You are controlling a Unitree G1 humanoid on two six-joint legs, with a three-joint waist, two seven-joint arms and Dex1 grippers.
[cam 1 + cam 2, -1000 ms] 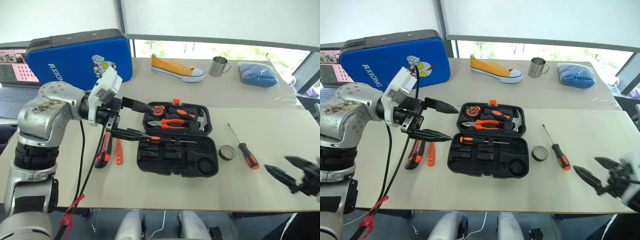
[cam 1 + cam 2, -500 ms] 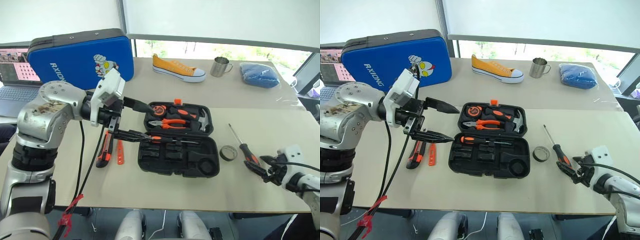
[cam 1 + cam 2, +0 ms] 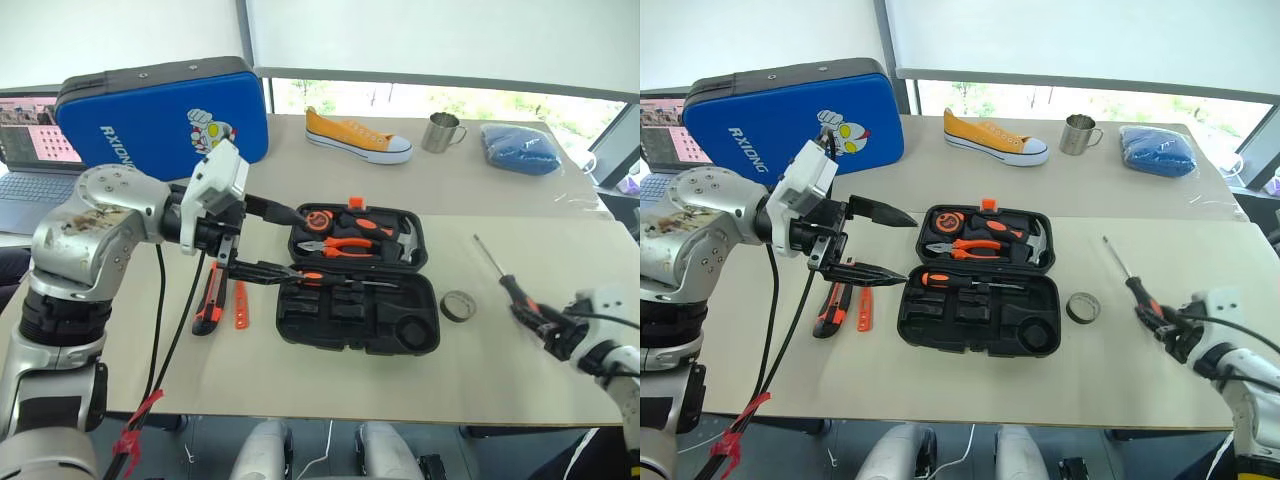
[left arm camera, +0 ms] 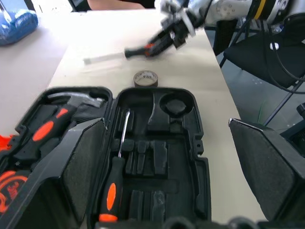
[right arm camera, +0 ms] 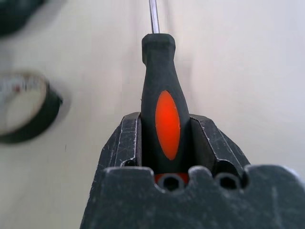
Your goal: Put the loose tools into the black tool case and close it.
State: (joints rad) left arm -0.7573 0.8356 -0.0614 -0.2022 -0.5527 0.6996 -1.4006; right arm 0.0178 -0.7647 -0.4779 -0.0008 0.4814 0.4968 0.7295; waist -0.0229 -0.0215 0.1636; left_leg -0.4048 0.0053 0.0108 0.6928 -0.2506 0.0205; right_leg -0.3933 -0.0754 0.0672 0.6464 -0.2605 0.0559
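Lying left of the black tool case (image 3: 356,280), the utility knife (image 3: 207,300) and the slim tester screwdriver (image 3: 238,304) sit side by side on the table (image 3: 300,380), untouched, probably waiting their turn. Just left of the case and above those two, the left gripper (image 3: 268,240) hangs with its fingers spread wide and empty, pointing at the open case; it seems parked there, ready to steady the case or work the lid. The case itself lies open, pliers (image 3: 340,246) and hammer (image 3: 402,238) seated in the far half, one screwdriver (image 3: 340,281) already pressed into a slot of the near half. Just right of the case, the tape roll (image 3: 457,305) lies flat and loose. Further right of the case, the right gripper (image 3: 545,326) has its fingers pressed against both sides of the second screwdriver's handle (image 5: 164,117), shaft pointing away, a grip along the tool's length that should suit laying it into a long slot.
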